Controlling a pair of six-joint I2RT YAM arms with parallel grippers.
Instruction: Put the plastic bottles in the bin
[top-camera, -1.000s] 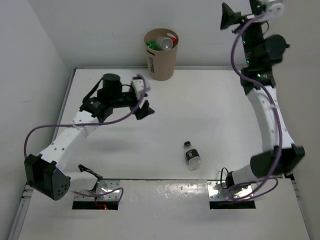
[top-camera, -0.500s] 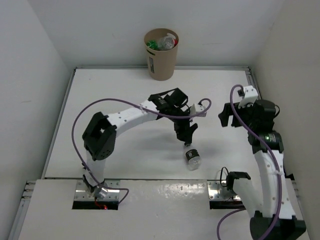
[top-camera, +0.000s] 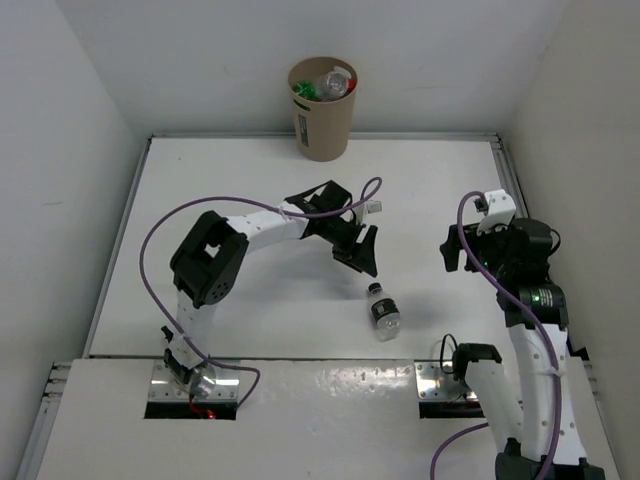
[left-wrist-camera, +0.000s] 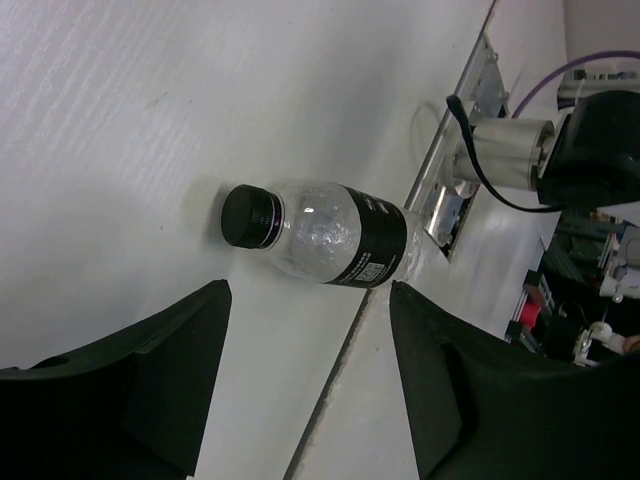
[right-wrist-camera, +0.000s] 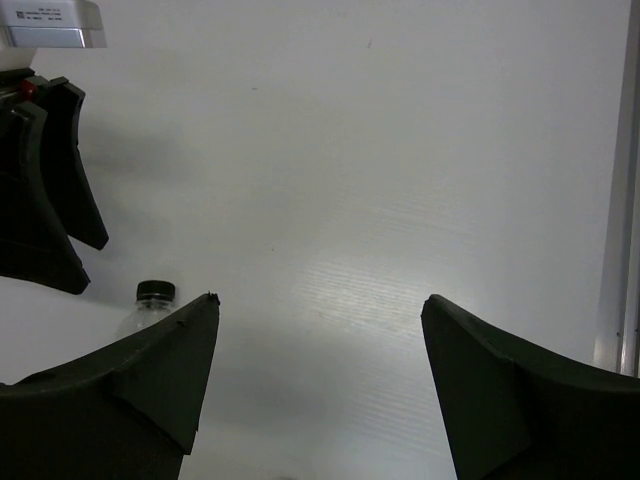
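One plastic bottle (top-camera: 381, 311) lies on its side on the white desk (top-camera: 200, 180), near the front edge and closer to the right arm's base than to the left's. It is clear, with a black cap and a dark label band, and the cap points toward the far side. The bin (top-camera: 322, 128) stands at the far edge of the desk against the back wall, well apart from this bottle. The left arm reaches across the middle of the desk, so its claw (top-camera: 362, 262) sits between the bottle and the bin.

That left claw is partly open and grips nothing. It hangs just beyond the cap, and in its own wrist view the bottle (left-wrist-camera: 320, 235) lies crosswise ahead of the gap between the two fingers. The right claw (top-camera: 462, 248) is raised off to the right, wide open and empty. A purple cable (top-camera: 160, 225) loops over the left arm, and metal mounting plates (top-camera: 455, 380) sit at the front edge.

Inside the bin we make out other bottles (top-camera: 328, 83), something green, something red and a clear body, but the rim hides too much to count them. From the right wrist, one finger (right-wrist-camera: 120, 380) cuts off the bottle (right-wrist-camera: 148, 303), leaving only its cap and shoulder visible.
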